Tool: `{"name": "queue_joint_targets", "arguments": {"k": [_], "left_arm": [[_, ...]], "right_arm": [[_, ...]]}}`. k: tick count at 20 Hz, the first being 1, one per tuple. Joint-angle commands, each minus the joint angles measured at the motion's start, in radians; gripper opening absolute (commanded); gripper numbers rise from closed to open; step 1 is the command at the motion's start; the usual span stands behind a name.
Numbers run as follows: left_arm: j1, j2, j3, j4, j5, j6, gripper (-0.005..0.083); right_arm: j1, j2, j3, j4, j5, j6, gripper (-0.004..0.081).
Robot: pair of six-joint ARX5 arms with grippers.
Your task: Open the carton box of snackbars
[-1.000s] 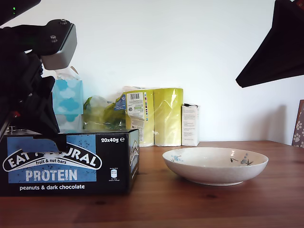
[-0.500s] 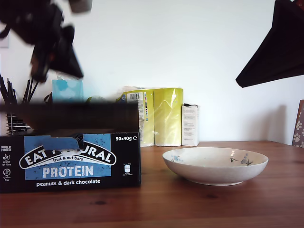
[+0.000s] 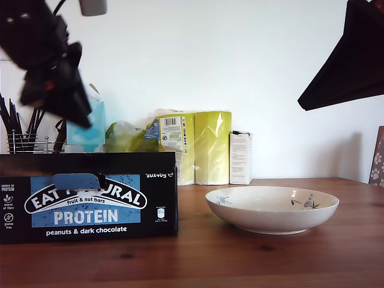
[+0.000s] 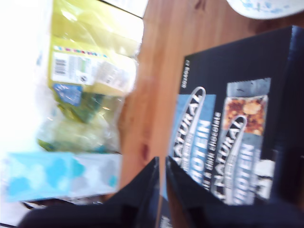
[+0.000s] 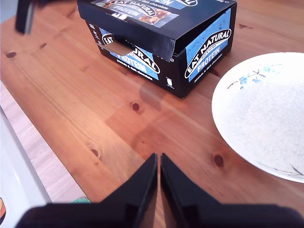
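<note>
Wooden worktop carries the carton box, stiff light card, best taken at its loose lid edge; my first tool and my second tool are both closed, empty

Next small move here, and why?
Probably lower my first end effector to the lid's front flap and lift it back. The carton box is untucked, but its lid lies nearly down, flap overlapping the blue front, and my first end effector hangs empty above it.
</note>
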Motion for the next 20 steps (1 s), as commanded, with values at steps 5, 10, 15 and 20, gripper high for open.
{"name": "queue_joint_targets", "arguments": {"k": [5, 10, 15, 20], "left_arm": [[0.015, 0.035, -0.026, -0.043, 0.043, -0.048, 0.0561], [0.016, 0.167, -0.025, 0.075, -0.034, -0.047, 0.055], [0.016, 0.251, -0.025, 0.172, -0.13, -0.047, 0.0527], [-0.002, 0.234, -0.025, 0.216, -0.22, -0.012, 0.0417]], "right_arm": [[0.008, 0.002, 0.0, 0.023, 0.001, -0.004, -0.0013], [0.008, 0.002, 0.0, 0.023, 0.0, -0.004, -0.0013], [0.008, 0.002, 0.0, 0.022, 0.0, -0.004, -0.0013], [0.008, 0.002, 0.0, 0.025, 0.0, -0.004, -0.0013]]}}
